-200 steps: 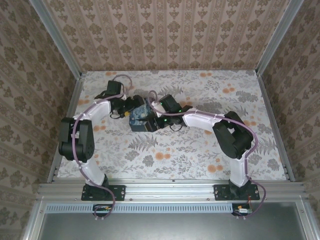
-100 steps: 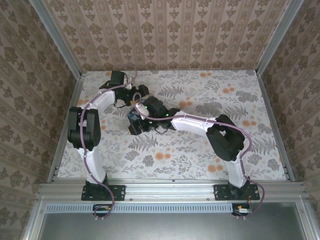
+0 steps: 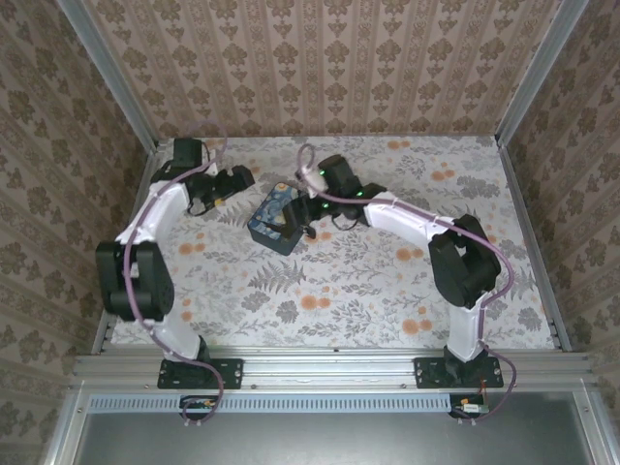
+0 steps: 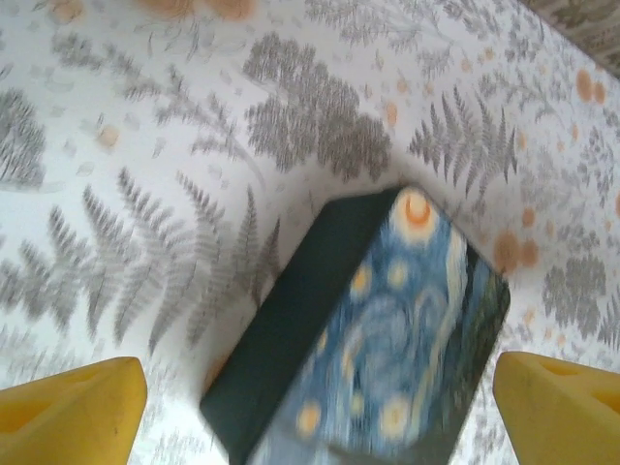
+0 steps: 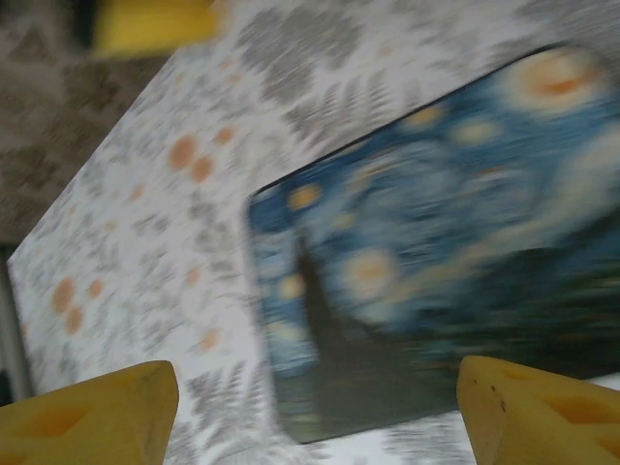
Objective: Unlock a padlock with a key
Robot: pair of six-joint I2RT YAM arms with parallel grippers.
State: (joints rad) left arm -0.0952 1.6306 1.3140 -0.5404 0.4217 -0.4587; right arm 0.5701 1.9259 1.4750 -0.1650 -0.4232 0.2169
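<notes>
Left gripper [image 4: 315, 412] spread, empty; right gripper [image 5: 320, 412] likewise. Box [image 3: 275, 221] centre frame: I judge rigid, light, slick lid; I'd pinch narrow sides.

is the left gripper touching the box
Apart. The top view shows bare tablecloth between the left gripper and the box.

From above, the light falls even and soft, everything but the moving arms is sharp and the shadows are faint. At my left gripper [image 4: 315, 412] the picture is bright; the box [image 4: 387, 320] casts a pale shadow toward 10 o'clock (its near end is slightly blurred). My right wrist view is smeared throughout and dimmer toward 11 o'clock.
</notes>
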